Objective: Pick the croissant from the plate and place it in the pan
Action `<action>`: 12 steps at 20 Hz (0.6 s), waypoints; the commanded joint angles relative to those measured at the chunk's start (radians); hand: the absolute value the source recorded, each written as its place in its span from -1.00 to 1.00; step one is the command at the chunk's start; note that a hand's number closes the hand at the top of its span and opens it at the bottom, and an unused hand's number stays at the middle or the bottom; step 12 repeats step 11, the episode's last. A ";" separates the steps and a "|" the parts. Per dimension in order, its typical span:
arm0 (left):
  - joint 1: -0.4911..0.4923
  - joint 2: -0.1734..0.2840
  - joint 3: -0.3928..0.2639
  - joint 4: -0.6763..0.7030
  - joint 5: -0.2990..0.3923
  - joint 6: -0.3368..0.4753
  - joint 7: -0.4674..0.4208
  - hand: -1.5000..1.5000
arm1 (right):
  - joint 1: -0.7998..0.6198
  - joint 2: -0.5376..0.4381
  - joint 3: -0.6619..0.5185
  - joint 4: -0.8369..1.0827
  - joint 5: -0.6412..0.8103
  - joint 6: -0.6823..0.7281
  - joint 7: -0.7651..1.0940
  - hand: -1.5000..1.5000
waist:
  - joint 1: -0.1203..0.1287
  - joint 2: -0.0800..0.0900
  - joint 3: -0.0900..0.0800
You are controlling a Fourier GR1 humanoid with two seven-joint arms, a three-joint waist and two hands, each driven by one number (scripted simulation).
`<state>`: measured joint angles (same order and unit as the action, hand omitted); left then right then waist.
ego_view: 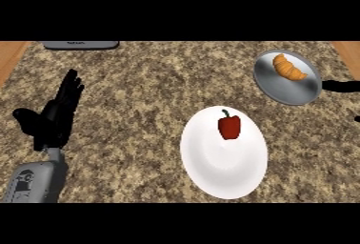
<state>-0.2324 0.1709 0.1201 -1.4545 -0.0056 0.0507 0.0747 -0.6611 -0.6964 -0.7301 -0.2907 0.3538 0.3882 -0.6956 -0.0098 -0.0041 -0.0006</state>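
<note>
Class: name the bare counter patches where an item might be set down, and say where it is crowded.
Bare counter lies between the left hand and the white plate, and above that plate. Crowded: the upper right, where the pan holds the croissant.

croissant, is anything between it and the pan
No. The golden-brown croissant already lies inside the round grey metal pan. The white oval plate holds only a red bell pepper.

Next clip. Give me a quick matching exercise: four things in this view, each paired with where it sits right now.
Things:
1. croissant
2. red pepper
3. left hand
4. white plate

Places:
A. at the view's left, open, fingers up
B. on the counter, middle right
C. in the pan
D. on the white plate

Pairs: 1-C, 2-D, 3-A, 4-B
</note>
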 commanded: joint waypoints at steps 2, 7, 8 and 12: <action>0.040 -0.013 -0.023 -0.061 -0.028 0.024 0.034 0.00 | 0.095 -0.059 -0.010 -0.117 -0.084 0.148 0.037 -1.00 | -0.008 -0.005 -0.001; 0.022 0.007 0.001 0.007 -0.013 -0.009 -0.023 0.00 | 0.282 0.031 0.010 -0.331 -0.149 0.192 0.067 -1.00 | -0.020 -0.005 -0.002; -0.002 0.002 0.018 0.040 -0.008 0.006 -0.026 0.00 | 0.273 0.038 0.036 -0.403 -0.146 0.191 0.141 -1.00 | -0.021 -0.005 -0.003; 0.086 -0.005 -0.013 -0.084 -0.022 0.002 -0.010 0.00 | 0.367 0.090 0.032 -0.570 -0.198 0.152 0.232 -1.00 | -0.004 -0.003 -0.001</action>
